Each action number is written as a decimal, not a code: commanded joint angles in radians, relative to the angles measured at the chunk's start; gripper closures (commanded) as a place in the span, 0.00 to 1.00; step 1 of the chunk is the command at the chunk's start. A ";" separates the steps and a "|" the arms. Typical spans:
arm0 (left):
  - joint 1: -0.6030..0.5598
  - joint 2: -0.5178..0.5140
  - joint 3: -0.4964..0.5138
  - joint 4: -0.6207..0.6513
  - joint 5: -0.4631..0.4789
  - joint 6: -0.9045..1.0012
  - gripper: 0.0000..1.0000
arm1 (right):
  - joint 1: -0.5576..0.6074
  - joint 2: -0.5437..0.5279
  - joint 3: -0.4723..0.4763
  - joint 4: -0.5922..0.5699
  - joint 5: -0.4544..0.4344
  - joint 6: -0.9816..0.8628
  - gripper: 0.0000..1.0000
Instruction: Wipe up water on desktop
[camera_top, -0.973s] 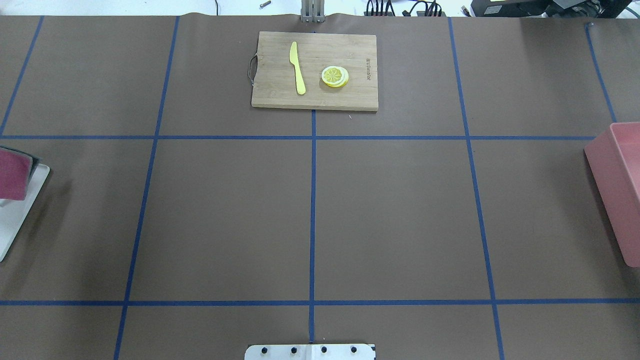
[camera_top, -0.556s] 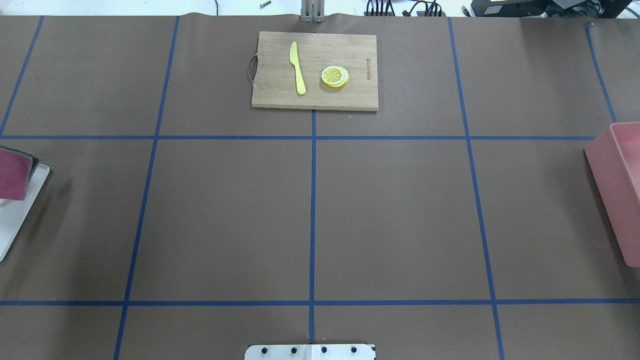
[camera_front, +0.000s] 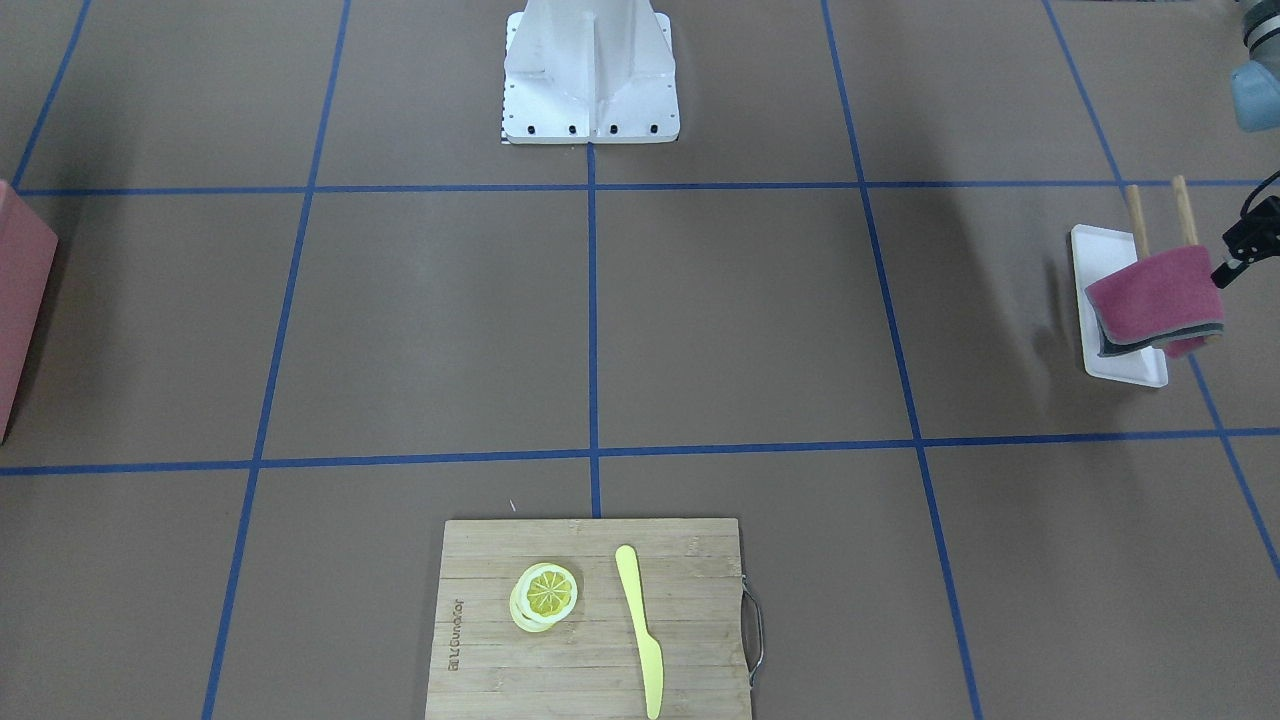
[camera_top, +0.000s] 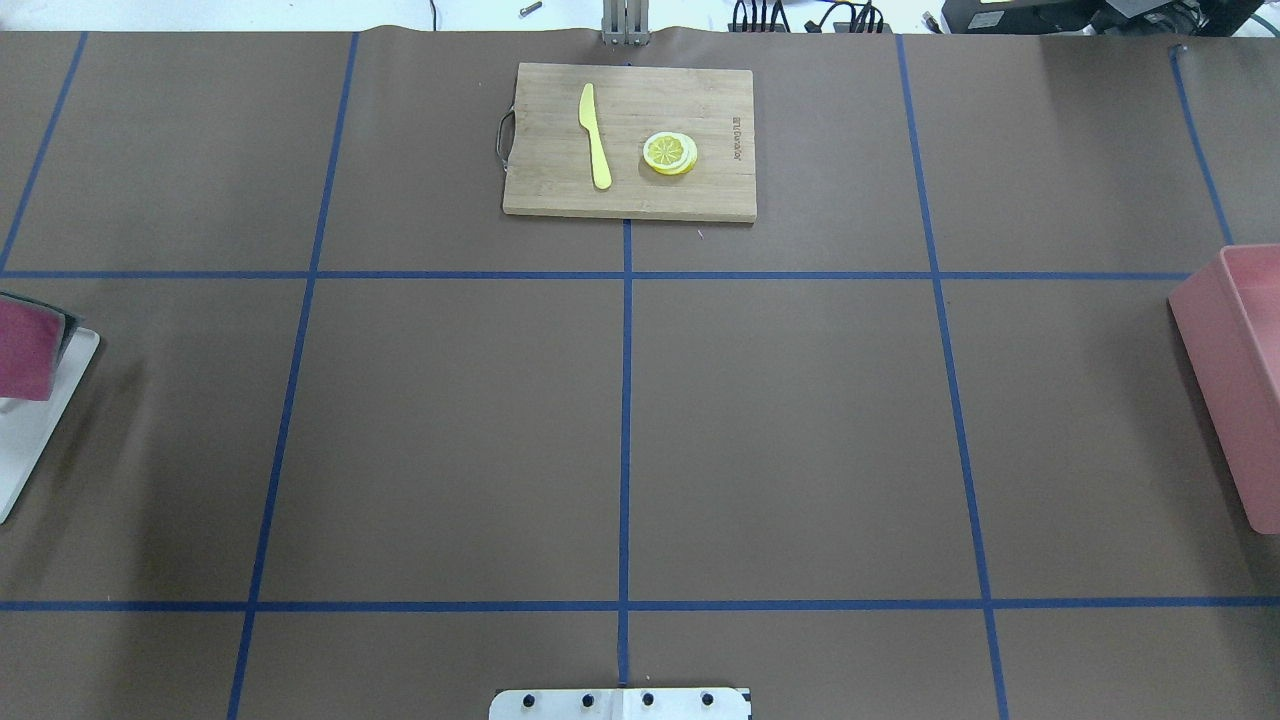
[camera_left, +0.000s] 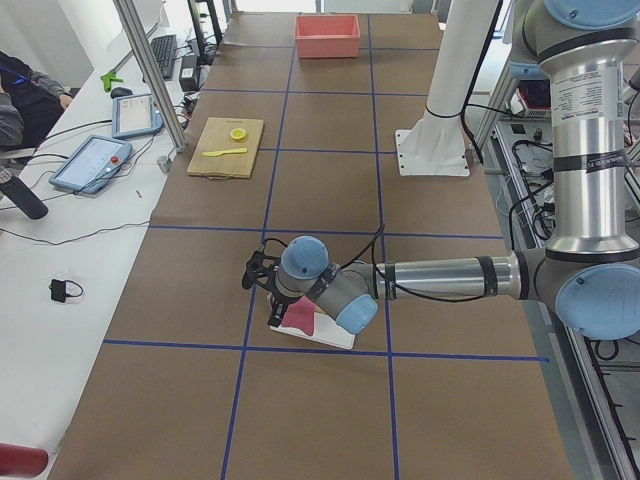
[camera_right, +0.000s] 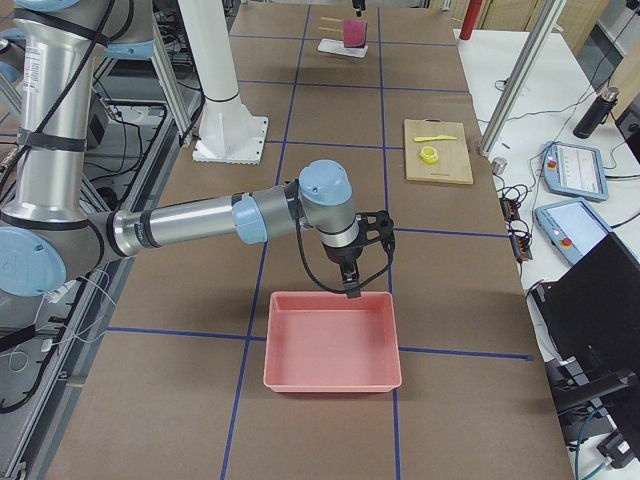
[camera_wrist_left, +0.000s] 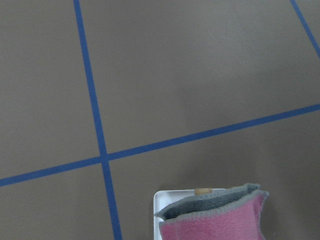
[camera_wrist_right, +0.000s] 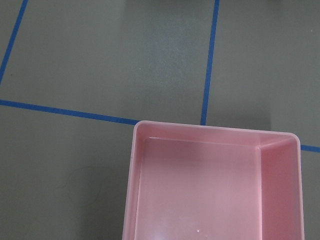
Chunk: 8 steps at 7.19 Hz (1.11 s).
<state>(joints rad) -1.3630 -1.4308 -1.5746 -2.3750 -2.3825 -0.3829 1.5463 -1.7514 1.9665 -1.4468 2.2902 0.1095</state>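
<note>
The desktop (camera_top: 800, 430) is flat brown with blue tape lines; no water shows on it. A pink cloth (camera_front: 1150, 300) with a grey inner layer hangs folded over two wooden pegs (camera_front: 1137, 215) on a white tray (camera_front: 1125, 365) at my far left. It also shows in the left wrist view (camera_wrist_left: 215, 225). My left gripper (camera_left: 280, 300) hovers right beside the cloth; I cannot tell if it is open or shut. My right gripper (camera_right: 350, 285) hangs above the far edge of a pink bin (camera_right: 332, 384); I cannot tell its state.
A bamboo cutting board (camera_top: 540, 190) at the far middle holds a yellow knife (camera_top: 595, 140) and lemon slices (camera_top: 670, 153). The pink bin's wall (camera_top: 1225, 390) stands at the right edge. The robot base (camera_front: 590, 80) is at the near middle.
The pink cloth at the left edge of the overhead view has not moved. Nothing else there has moved either.
</note>
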 joint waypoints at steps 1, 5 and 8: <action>0.039 0.003 0.002 -0.015 -0.007 -0.013 0.42 | 0.000 -0.003 0.000 -0.001 0.000 -0.002 0.00; 0.041 0.003 0.007 -0.015 -0.007 -0.013 0.82 | 0.000 -0.003 0.000 -0.001 0.000 0.001 0.00; 0.036 0.004 0.007 -0.016 -0.009 -0.011 1.00 | 0.000 -0.002 0.000 -0.001 0.000 0.002 0.00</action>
<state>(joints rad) -1.3257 -1.4272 -1.5670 -2.3913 -2.3903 -0.3954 1.5462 -1.7535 1.9666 -1.4470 2.2902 0.1114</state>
